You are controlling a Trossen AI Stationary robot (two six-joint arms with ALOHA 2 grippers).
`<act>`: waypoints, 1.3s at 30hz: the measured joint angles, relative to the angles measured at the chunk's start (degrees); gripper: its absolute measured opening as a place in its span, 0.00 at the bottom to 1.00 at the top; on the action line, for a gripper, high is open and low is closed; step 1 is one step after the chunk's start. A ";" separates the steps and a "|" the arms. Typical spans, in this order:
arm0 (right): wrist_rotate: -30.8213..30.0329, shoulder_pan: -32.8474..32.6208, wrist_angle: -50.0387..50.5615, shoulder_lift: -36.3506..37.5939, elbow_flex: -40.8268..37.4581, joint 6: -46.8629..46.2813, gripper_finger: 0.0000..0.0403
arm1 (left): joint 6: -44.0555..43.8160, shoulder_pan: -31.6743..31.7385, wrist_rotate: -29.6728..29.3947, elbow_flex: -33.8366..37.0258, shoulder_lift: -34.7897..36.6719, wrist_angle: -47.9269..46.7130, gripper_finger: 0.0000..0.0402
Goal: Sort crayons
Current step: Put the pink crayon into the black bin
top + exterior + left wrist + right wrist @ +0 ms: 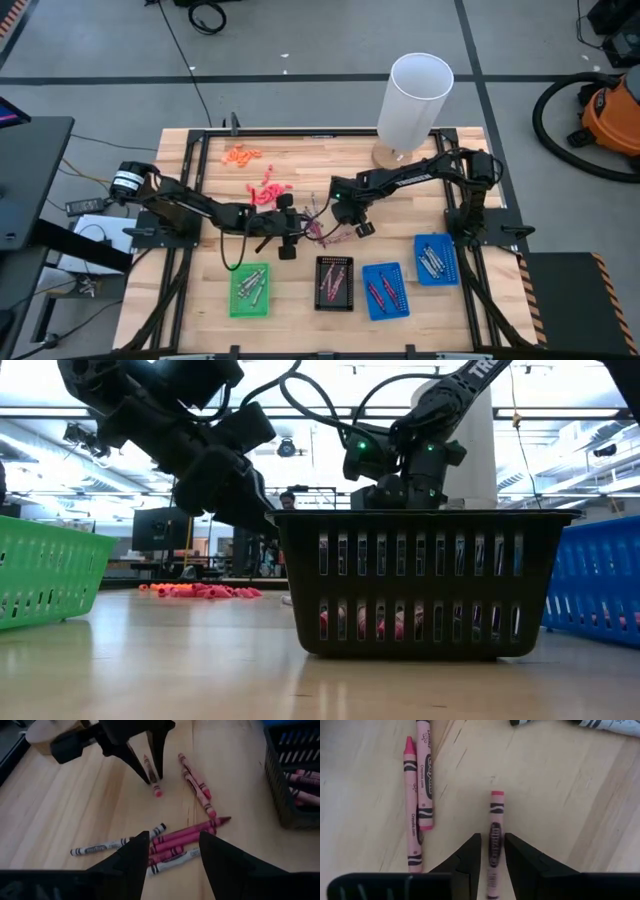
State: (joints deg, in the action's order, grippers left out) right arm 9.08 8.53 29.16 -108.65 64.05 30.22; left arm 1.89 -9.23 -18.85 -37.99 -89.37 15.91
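Observation:
Several crayons (185,837), pinkish-red, dark maroon and silvery-white, lie loose on the wooden table (200,160) near its middle. My right gripper (492,837) points steeply down over one light pink crayon (493,815) that lies flat. Its fingers stand close on either side of the crayon's lower half, and a thin gap shows on each side. Two pinkish crayons (417,795) lie side by side next to it. My left gripper (172,850) hovers open over the nearer crayons of the heap, slanting down from the table's left, with nothing between its fingers.
Four small trays stand along the near edge: green (250,290), black (334,283) and two blue (386,290) (437,260), each with crayons inside. A tall white cylinder (415,100) stands at the far right. Orange and red bits (255,175) lie at the far left.

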 joint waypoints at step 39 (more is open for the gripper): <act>-9.73 -12.04 1.68 16.54 -0.42 -13.86 0.07 | -1.31 0.00 0.00 0.04 0.18 -1.53 0.46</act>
State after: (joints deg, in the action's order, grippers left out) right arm -0.65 -3.51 30.84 -92.12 63.64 16.36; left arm 0.58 -9.23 -18.85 -37.95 -89.19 14.37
